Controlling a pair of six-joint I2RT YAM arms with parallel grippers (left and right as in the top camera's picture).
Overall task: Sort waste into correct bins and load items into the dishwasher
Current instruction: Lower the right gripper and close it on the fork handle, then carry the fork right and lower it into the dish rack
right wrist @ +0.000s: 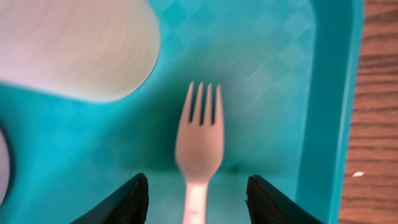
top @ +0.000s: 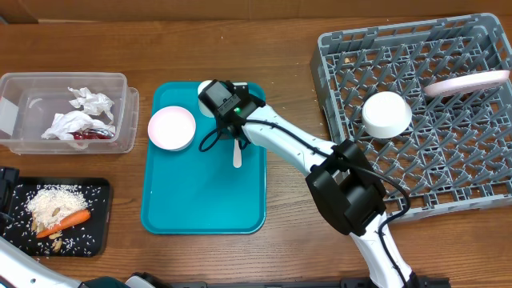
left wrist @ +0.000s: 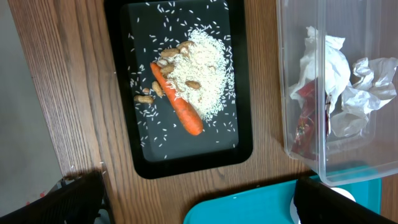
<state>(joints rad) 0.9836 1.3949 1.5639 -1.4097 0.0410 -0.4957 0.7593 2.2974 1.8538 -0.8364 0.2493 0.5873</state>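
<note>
A white plastic fork (right wrist: 199,140) lies on the teal tray (top: 204,204), tines pointing away. My right gripper (right wrist: 198,202) is open, one finger on each side of the fork's handle, not touching it. From overhead the right gripper (top: 238,138) hangs over the tray's upper middle, beside a pale pink bowl (top: 171,128) and a small white cup (right wrist: 74,43). My left gripper (left wrist: 199,205) stands wide open and empty over the wood, near the black tray (left wrist: 242,118) of rice and a carrot piece (left wrist: 177,107). The clear tub (top: 16,140) holds crumpled napkins (top: 80,112) and a red wrapper (left wrist: 305,118).
The grey dish rack (top: 352,56) fills the right side, with an upturned white bowl (top: 387,114) and a pink plate (top: 466,83) in it. The right arm (top: 304,148) stretches across from the rack's front left corner to the tray.
</note>
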